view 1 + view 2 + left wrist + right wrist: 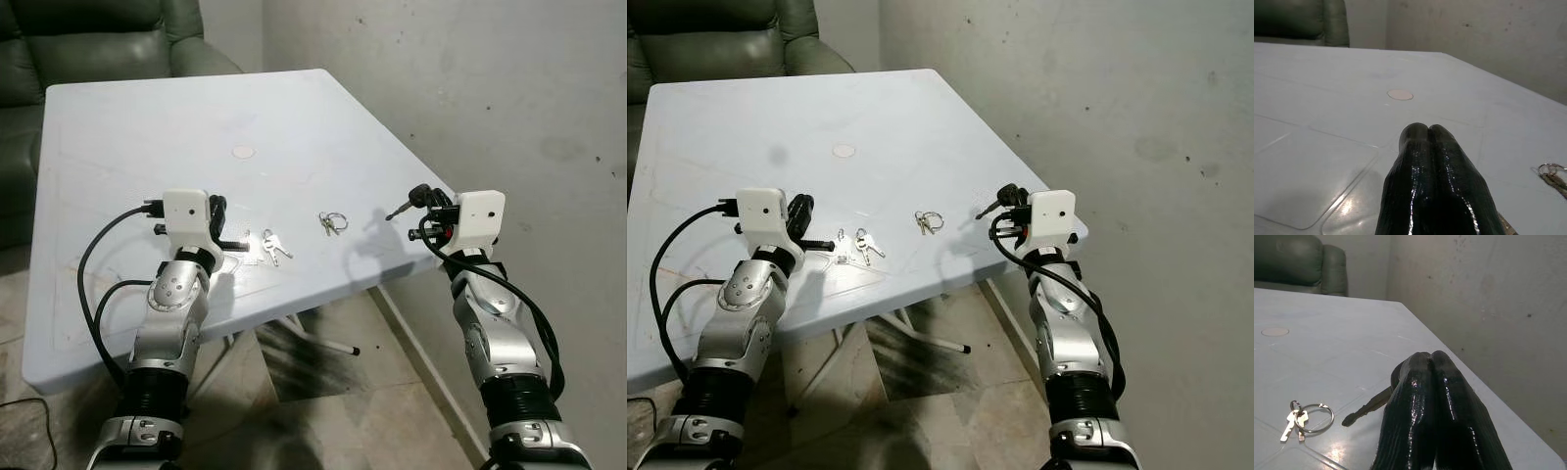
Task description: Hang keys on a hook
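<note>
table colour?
Pale blue-white table, with a small round pinkish cap at its centre; clearest in the left eye view.

Two silver arms reach forward over the near edge of the worktop (118,147). The left claw (1427,129) hovers above its near side, fingers pressed together. The right claw (1422,360) hangs at its right corner, fingers clamped on a dark key (1369,407).

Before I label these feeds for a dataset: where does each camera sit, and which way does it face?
Left eye: on the head, looking down at the white table, both arms showing.
Right eye: beside it, same scene; both show the ringed keys.
Left wrist: along the shut left pincer, across the table toward a green sofa.
Right wrist: along the shut right pincer, holding a dark key; shares the ringed keys with the eyes.
</note>
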`<state>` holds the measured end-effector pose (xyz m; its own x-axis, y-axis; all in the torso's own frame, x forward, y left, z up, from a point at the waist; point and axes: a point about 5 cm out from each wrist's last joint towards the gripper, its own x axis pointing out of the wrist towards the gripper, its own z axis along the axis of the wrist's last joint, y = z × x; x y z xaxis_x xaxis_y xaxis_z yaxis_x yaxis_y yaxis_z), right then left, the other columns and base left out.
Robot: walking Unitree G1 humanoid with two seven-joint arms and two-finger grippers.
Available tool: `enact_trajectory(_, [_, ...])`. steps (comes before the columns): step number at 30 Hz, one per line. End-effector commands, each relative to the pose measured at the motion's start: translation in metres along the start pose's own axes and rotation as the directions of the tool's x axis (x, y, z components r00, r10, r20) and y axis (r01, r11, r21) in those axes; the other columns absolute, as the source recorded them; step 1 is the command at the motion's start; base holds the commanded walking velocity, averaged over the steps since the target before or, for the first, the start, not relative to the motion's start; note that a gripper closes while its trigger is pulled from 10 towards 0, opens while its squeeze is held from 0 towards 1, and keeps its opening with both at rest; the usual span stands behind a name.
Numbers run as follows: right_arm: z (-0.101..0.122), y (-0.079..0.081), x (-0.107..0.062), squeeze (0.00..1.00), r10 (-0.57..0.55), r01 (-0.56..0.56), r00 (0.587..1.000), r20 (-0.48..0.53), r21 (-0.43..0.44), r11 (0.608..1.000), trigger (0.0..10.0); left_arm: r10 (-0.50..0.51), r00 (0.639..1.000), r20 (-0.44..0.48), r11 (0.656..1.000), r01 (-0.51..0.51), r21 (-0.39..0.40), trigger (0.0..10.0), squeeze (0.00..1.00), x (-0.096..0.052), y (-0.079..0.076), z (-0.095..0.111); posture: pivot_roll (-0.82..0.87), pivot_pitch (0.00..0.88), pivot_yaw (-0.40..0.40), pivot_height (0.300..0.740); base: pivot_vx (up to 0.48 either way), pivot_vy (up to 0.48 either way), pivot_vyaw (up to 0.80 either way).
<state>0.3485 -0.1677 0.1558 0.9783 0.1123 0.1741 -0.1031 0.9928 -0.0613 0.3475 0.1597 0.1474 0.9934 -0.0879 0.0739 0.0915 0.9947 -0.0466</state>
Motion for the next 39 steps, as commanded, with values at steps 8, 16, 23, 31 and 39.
enact_trajectory(8, [0.0, -0.004, 0.001, 0.0, -0.015, 0.015, 1.0, -0.009, -0.011, 1.0, 10.0, 0.031, 1.0, -0.002, 0.999, -0.031, -0.045, 10.0, 0.0, 0.002, -0.002, 0.0, 0.03, 0.0, -0.072, 0.74, 0.0, 0.281, -0.75])
enact_trajectory(16, [0.0, -0.006, 0.001, 0.0, -0.016, 0.015, 1.0, -0.011, -0.018, 1.0, 10.0, 0.058, 0.998, -0.012, 0.997, -0.059, -0.05, 10.0, 0.0, 0.003, 0.002, 0.0, 0.03, 0.0, -0.077, 0.74, 0.0, 0.0, -0.75])
enact_trajectory(23, [0.001, -0.006, 0.002, 0.0, -0.015, 0.014, 1.0, -0.009, -0.022, 1.0, 10.0, 0.06, 0.998, -0.022, 0.997, -0.061, -0.049, 10.0, 0.0, 0.003, 0.006, 0.002, 0.03, 0.0, -0.075, 0.74, 0.0, 0.0, -0.75])
enact_trajectory(31, [0.002, -0.007, 0.001, 0.0, -0.023, 0.023, 1.0, -0.008, -0.024, 0.999, 10.0, 0.037, 0.999, -0.024, 0.999, -0.038, -0.03, 10.0, 0.0, 0.004, 0.003, 0.004, 0.03, 0.0, -0.071, 0.74, 0.0, 0.0, -0.75])
enact_trajectory(39, [0.001, -0.01, -0.003, 0.0, -0.043, 0.043, 0.999, -0.01, -0.032, 0.999, 10.0, -0.016, 1.0, -0.026, 1.0, 0.016, -0.006, 10.0, 0.0, 0.003, -0.009, 0.005, 0.01, 0.0, -0.061, 0.74, 0.0, 0.0, -0.75])
